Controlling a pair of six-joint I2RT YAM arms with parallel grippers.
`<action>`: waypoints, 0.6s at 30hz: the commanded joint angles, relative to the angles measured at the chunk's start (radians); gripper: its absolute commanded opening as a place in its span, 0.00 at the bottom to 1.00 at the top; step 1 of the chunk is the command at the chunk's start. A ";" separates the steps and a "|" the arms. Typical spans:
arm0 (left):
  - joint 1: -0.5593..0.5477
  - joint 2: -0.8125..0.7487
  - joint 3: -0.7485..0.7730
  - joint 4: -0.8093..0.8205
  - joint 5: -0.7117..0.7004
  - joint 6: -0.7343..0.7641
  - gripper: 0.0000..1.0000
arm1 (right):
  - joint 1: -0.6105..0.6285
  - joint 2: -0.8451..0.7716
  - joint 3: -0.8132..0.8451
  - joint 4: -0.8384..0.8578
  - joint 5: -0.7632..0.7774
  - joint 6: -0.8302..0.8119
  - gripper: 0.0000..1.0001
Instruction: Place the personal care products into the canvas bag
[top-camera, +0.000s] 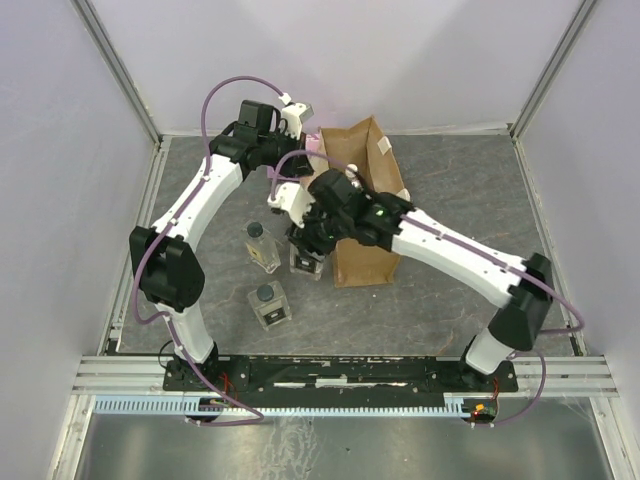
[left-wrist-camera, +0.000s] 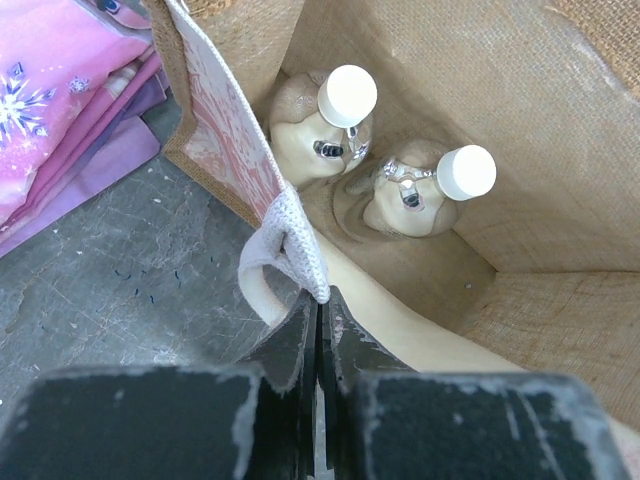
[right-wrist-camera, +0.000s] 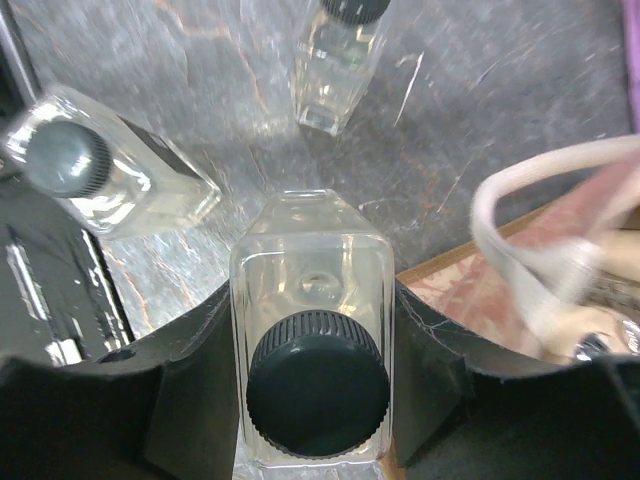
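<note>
The canvas bag (top-camera: 370, 205) stands upright and open at the table's middle. My left gripper (top-camera: 305, 128) is at its far left rim, shut on the bag's pale handle (left-wrist-camera: 285, 240). In the left wrist view my left gripper (left-wrist-camera: 322, 300) looks into the bag (left-wrist-camera: 560, 110), where two round white-capped bottles (left-wrist-camera: 335, 125) (left-wrist-camera: 425, 185) stand. My right gripper (top-camera: 308, 245) is just left of the bag, shut on a squarish dark-capped bottle (right-wrist-camera: 315, 385), fingers on both its sides. Two more squarish dark-capped bottles (top-camera: 262, 248) (top-camera: 270, 303) stand on the table to the left.
A flat pink packet (left-wrist-camera: 60, 100) lies on the table behind the bag's left side. In the right wrist view the bag's rim (right-wrist-camera: 460, 285) and a loose handle (right-wrist-camera: 525, 250) are close on the right. Frame rails run along the table's sides.
</note>
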 joint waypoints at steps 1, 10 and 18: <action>0.005 0.003 0.048 0.022 0.036 0.042 0.03 | -0.029 -0.165 0.174 0.049 -0.005 0.087 0.00; 0.011 0.011 0.055 0.031 0.043 0.048 0.03 | -0.151 -0.202 0.379 -0.032 0.006 0.169 0.00; 0.013 0.027 0.067 0.032 0.053 0.052 0.03 | -0.253 -0.164 0.550 -0.060 0.094 0.130 0.00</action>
